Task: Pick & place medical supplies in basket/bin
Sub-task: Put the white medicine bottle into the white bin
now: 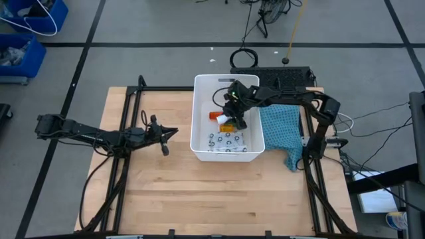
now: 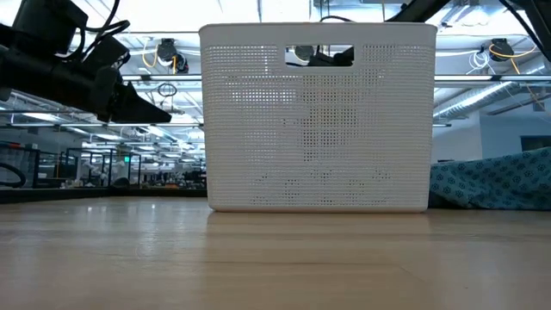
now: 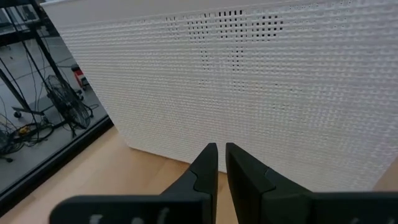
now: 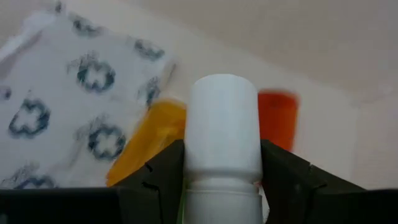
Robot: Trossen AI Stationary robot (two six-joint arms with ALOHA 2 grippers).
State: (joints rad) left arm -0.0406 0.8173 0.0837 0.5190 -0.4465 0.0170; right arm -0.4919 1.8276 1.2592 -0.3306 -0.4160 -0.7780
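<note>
Both grippers we see: the right gripper [image 4: 222, 171] clamps a white cylinder [image 4: 222, 130] over the tub [image 1: 199, 143] for dropping, while the left gripper [image 3: 221, 163], closed on nothing, waits at nine o'clock.

Dark jointed arms, black wedge-shaped claw fingers [image 3: 208, 171].

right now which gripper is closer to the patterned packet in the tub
Right. The right gripper is inside the white tub, just above the patterned packet, shut on a white bottle. The left gripper waits outside the tub, over the table.
</note>
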